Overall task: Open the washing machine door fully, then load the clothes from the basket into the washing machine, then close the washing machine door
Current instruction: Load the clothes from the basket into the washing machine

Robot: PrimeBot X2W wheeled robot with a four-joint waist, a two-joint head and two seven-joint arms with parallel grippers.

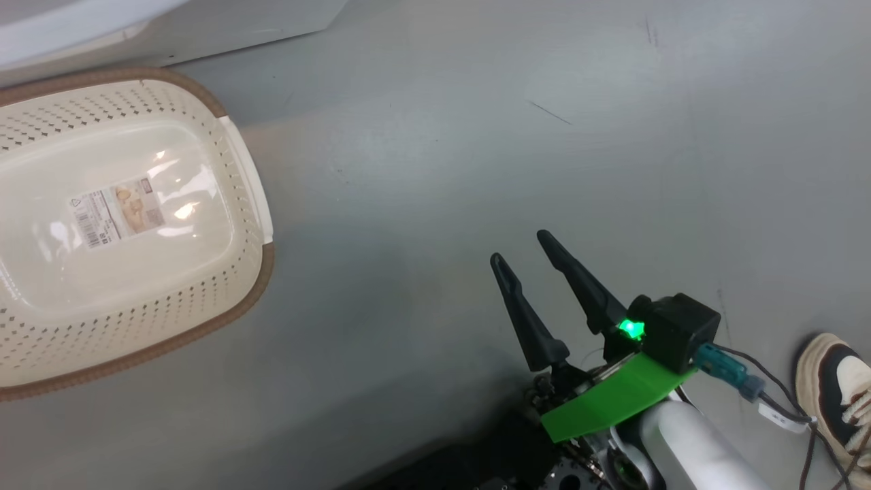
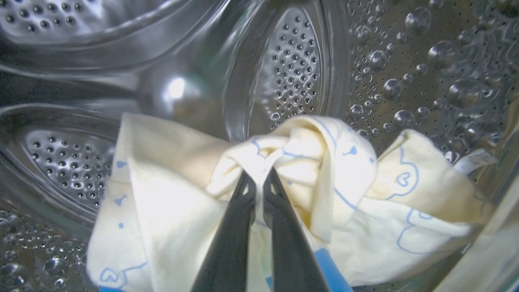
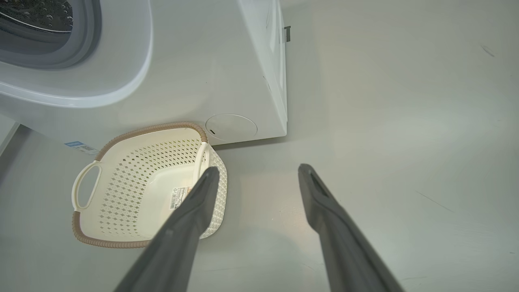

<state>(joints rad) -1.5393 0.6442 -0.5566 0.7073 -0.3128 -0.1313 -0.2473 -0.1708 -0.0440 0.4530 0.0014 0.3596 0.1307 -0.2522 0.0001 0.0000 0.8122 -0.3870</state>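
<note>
- Your left gripper (image 2: 259, 175) is pinched nearly closed on the clothes (image 2: 170, 194), a pale yellow bundle with blue outline prints. It holds them inside the steel drum (image 2: 292, 65) of the washing machine (image 3: 227, 73).
- The cloth bunches around the closed jaws, close to the perforated drum wall.
- The basket (image 3: 121, 178) sits on the grey floor (image 1: 476, 136) just in front of the machine, with a label (image 1: 116, 211) on its bottom.
- Your right gripper (image 1: 520, 247) hovers over the floor beside the basket, jaws spread wide.
- A person's shoe (image 1: 833, 388) is at the right edge of the head view.
</note>
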